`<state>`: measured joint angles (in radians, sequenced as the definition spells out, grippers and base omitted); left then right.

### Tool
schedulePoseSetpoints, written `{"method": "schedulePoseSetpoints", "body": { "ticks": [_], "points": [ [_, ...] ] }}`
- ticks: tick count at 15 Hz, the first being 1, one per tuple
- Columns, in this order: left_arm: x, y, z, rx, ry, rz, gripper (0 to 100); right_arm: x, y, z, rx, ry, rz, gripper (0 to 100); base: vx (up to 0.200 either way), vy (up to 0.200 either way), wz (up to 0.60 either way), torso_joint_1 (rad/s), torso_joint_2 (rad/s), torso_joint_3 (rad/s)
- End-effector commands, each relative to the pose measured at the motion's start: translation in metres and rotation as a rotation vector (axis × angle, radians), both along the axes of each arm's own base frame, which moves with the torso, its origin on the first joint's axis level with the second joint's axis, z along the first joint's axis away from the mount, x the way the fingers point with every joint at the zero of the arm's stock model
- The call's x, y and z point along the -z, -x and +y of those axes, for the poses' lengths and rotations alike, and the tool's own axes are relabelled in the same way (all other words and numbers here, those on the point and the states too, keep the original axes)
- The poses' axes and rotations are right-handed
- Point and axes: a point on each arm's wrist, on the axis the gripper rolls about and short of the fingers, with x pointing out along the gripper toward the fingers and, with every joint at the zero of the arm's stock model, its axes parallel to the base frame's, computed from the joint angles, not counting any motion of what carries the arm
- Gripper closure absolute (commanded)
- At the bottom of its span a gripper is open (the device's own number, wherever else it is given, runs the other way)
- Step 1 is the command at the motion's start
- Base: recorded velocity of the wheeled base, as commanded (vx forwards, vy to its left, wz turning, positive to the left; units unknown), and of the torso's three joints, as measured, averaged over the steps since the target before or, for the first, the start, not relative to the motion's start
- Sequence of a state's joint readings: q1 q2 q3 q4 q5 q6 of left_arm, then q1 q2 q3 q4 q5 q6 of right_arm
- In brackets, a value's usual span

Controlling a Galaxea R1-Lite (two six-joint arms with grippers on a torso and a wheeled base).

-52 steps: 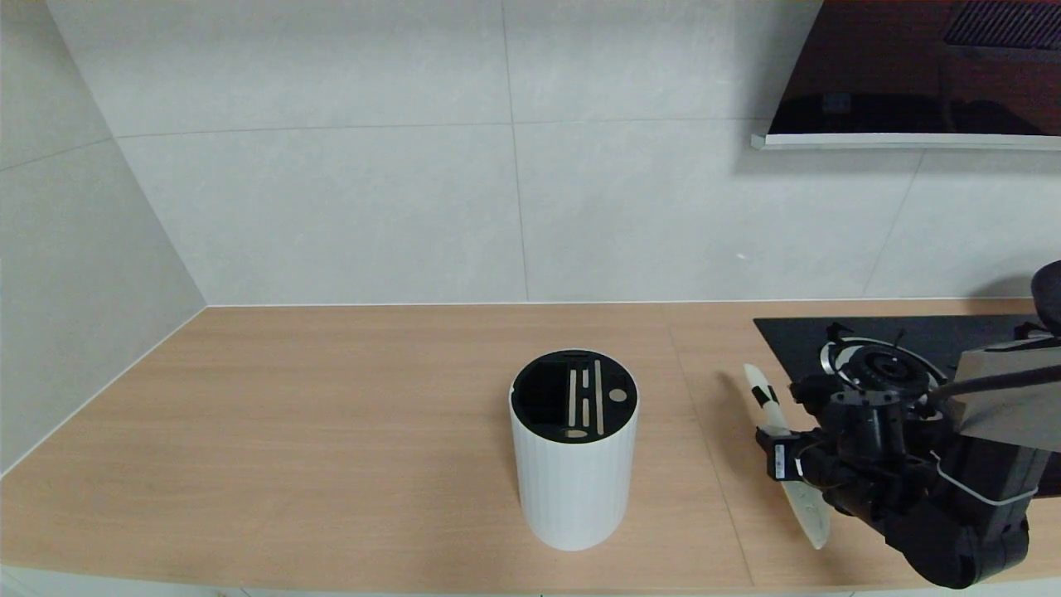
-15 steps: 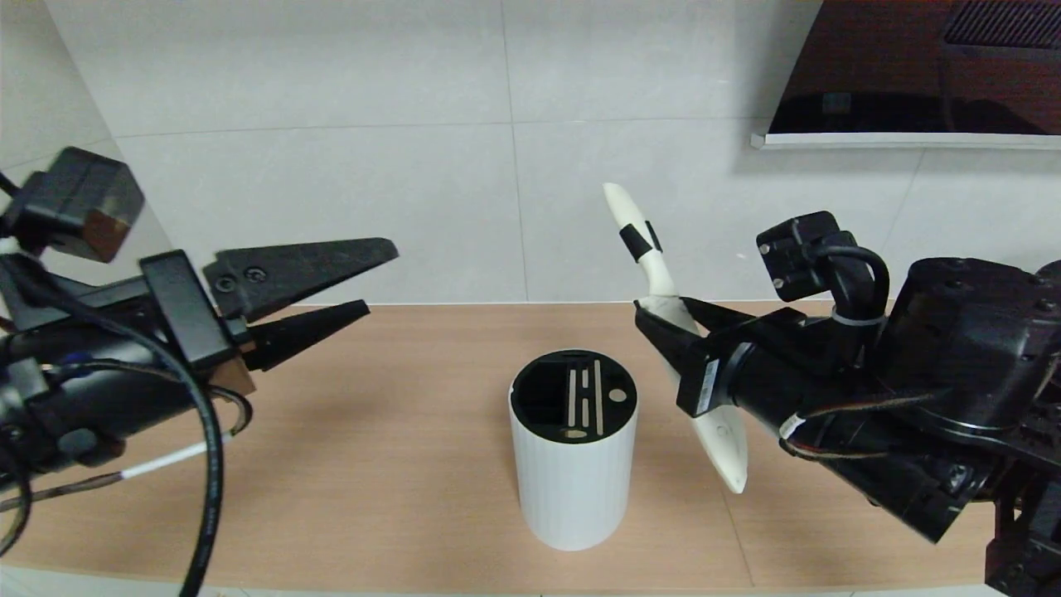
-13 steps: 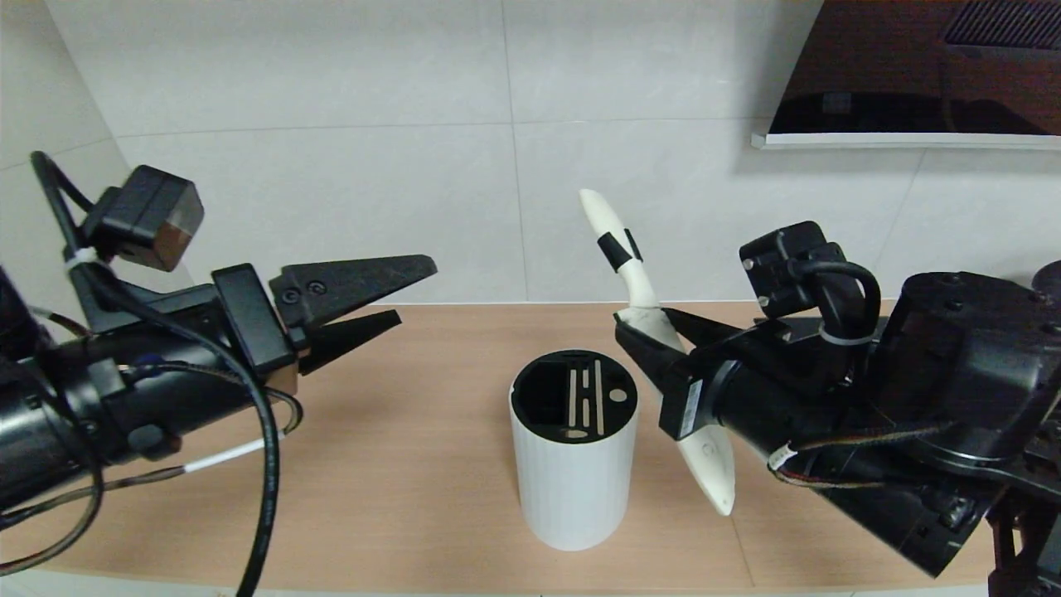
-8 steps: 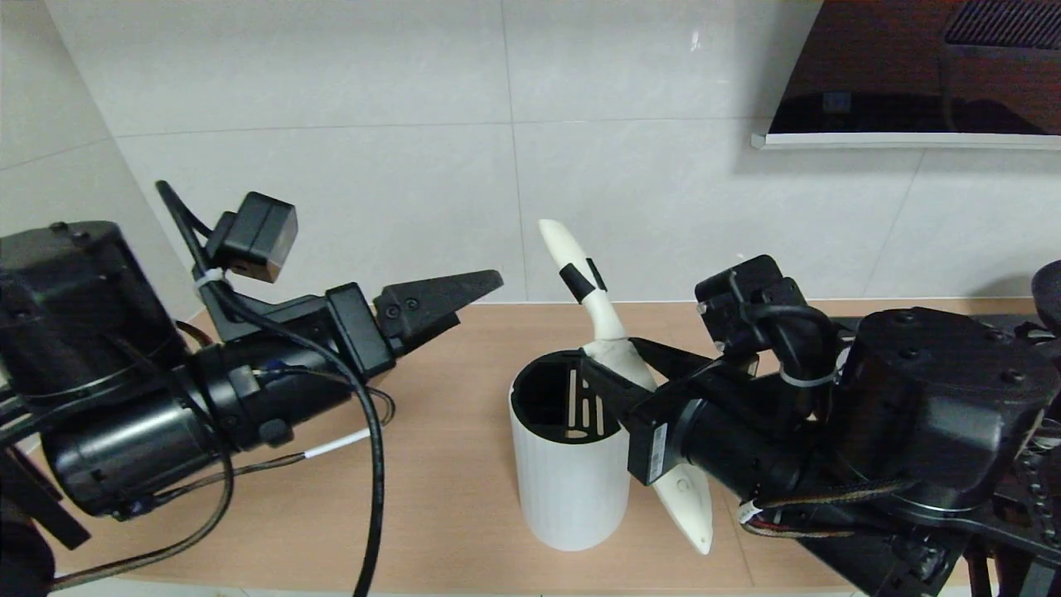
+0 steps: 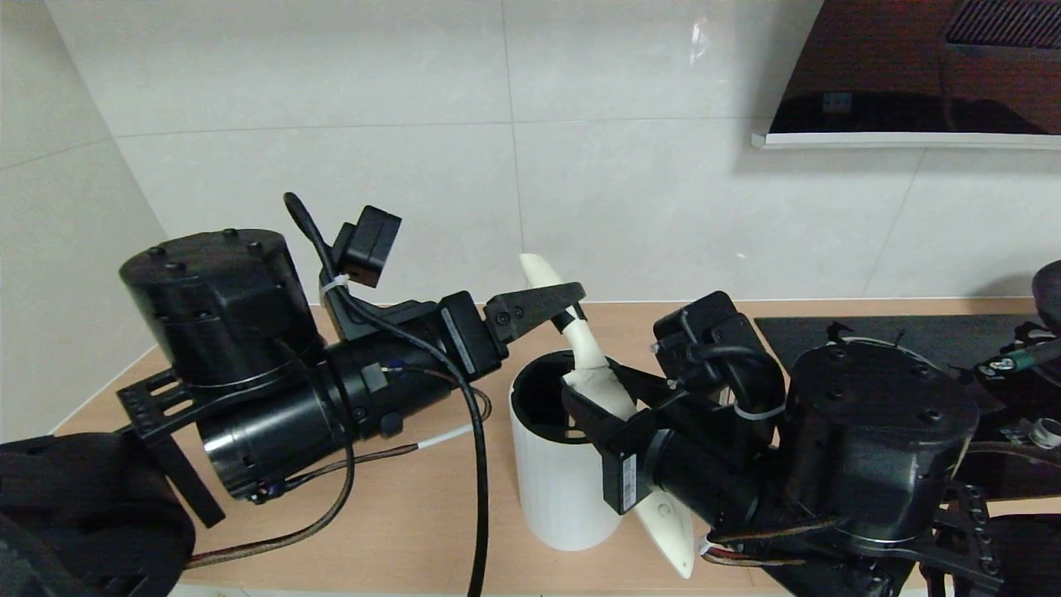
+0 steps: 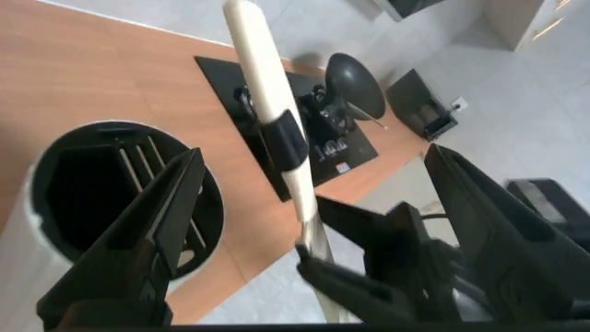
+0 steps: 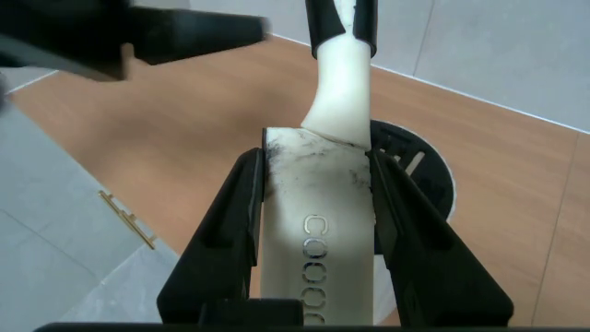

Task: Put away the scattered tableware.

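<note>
**A:** Where is the white knife (image 5: 585, 352) just now?

**B:** In the right claw (image 5: 601, 390), which is clamped across the blade just below the handle. The right wrist view shows it best: both fingers (image 7: 241, 217) press the flat blade's edges.

**A:** And how does it sit relative to the white holder (image 5: 555, 489)?

**B:** It is tilted. The cream handle with its black band leans up over the holder's black slotted top, toward the wall. The blade runs down outside the holder, on its right, with the tip low beside the ribbed wall. It is not in any slot.

**A:** What about the left claw (image 6: 309, 231)?

**B:** Spread wide and holding nothing. It comes in from the holder's left, level with the handle. In the left wrist view the handle stands between its two fingers, apart from both.

**A:** Is the holder upright?

**B:** Yes, it stands on the wooden bench (image 5: 431, 514). A black hob (image 5: 829, 332) lies on the bench to the holder's right, and a dark range hood (image 5: 912, 75) hangs on the wall above it.
</note>
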<state>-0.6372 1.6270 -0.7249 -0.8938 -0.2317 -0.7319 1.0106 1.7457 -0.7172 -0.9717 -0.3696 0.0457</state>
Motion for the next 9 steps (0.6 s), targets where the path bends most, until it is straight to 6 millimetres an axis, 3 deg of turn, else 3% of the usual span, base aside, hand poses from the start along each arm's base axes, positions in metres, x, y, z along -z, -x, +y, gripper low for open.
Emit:
{"method": "schedulePoseSetpoints", "body": {
  "ticks": [1, 6, 9],
  "points": [
    [0.011, -0.003, -0.015, 0.030, -0.018, 0.025, 0, 0.002, 0.000, 0.001, -0.002, 0.004, 0.003, 100, 0.000, 0.000, 0.00, 0.000, 0.00, 0.000],
    [0.026, -0.021, -0.030, -0.048, -0.028, 0.032, 0, 0.002, 0.000, 0.001, 0.001, 0.006, 0.004, 100, 0.000, 0.000, 0.00, 0.000, 0.00, 0.000],
    [0.022, -0.020, -0.028, -0.061, -0.017, 0.019, 0, 0.003, 0.000, 0.001, 0.012, 0.011, 0.004, 100, 0.000, 0.000, 0.00, 0.000, 0.00, 0.000]
  ]
}}
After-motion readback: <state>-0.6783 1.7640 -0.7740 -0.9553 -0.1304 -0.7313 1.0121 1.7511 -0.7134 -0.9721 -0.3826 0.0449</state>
